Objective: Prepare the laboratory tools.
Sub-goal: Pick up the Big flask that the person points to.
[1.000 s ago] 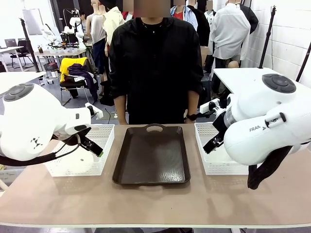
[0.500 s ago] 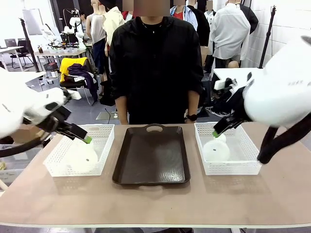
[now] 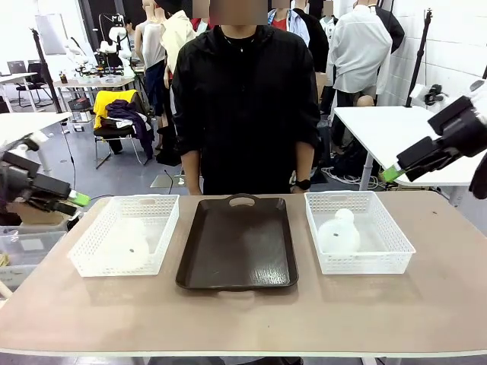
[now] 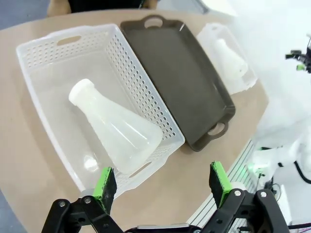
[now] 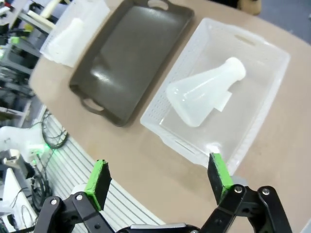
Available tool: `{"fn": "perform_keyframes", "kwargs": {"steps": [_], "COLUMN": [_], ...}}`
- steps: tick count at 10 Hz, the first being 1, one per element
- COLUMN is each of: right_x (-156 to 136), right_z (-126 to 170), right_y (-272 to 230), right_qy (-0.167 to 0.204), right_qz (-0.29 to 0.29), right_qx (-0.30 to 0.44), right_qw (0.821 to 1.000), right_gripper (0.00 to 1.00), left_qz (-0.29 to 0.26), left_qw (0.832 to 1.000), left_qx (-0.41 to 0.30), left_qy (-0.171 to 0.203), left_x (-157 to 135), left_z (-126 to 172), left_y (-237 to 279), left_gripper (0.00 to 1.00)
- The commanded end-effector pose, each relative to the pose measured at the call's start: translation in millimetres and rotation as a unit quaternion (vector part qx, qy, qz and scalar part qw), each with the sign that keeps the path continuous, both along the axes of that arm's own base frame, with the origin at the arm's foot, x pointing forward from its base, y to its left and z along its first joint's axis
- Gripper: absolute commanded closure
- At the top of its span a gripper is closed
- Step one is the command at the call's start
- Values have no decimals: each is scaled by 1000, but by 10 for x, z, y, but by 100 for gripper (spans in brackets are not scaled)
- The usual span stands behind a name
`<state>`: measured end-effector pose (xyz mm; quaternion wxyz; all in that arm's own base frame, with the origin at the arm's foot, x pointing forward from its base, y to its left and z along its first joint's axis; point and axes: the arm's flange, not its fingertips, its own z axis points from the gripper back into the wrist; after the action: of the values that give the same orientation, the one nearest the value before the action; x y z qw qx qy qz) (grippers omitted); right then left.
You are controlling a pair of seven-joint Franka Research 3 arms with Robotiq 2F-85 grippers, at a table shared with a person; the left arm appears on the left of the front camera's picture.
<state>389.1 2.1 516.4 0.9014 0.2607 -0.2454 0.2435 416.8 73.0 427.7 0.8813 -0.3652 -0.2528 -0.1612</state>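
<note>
Left gripper (image 4: 163,182) and right gripper (image 5: 158,177) had withdrawn outward, jaws spread, empty. Translucent conical flasks (image 4: 116,128) lay sideways in perforated white baskets (image 4: 141,95).

Under my right gripper (image 5: 158,175), fingers spread wide, I see a translucent whitish conical flask (image 5: 206,92) lying on its side in a white mesh plastic basket (image 5: 180,143). A dark brown rectangular tray (image 5: 126,58) sits just beside it. Beyond the tray, a second flask (image 5: 68,34) lies in a second basket (image 5: 95,12).

Pretty cluttered workshop room: grey floor (image 3: 84,171), white block wall (image 3: 456,46) far right with a white table (image 3: 380,125) in front, and a chair (image 3: 114,133) piled with yellow and dark clothes far left.
</note>
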Motion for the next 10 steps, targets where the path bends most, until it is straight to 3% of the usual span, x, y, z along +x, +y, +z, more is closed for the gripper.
{"fn": "perform_keyframes", "kwargs": {"steps": [1, 3, 5, 10], "right_x": [91, 114, 164, 196], "right_z": [-24, -26, -103, -289], "right_y": [-90, -264, -412, -551], "right_qy": [14, 18, 23, 43], "right_qz": [19, 26, 20, 19], "right_qx": [27, 72, 100, 101], "right_qw": [999, 997, 995, 994], "right_gripper": [0, 0, 0, 0], "left_qz": [10, 19, 48, 56], "left_qw": [999, 994, 992, 989], "left_qx": [-41, -102, -117, -136], "left_qy": [-5, -19, -28, -10], "left_x": [100, 7, -71, -112], "left_z": [-68, -41, -71, -182], "left_y": [197, 442, 636, 755], "left_gripper": [0, 0, 0, 0]}}
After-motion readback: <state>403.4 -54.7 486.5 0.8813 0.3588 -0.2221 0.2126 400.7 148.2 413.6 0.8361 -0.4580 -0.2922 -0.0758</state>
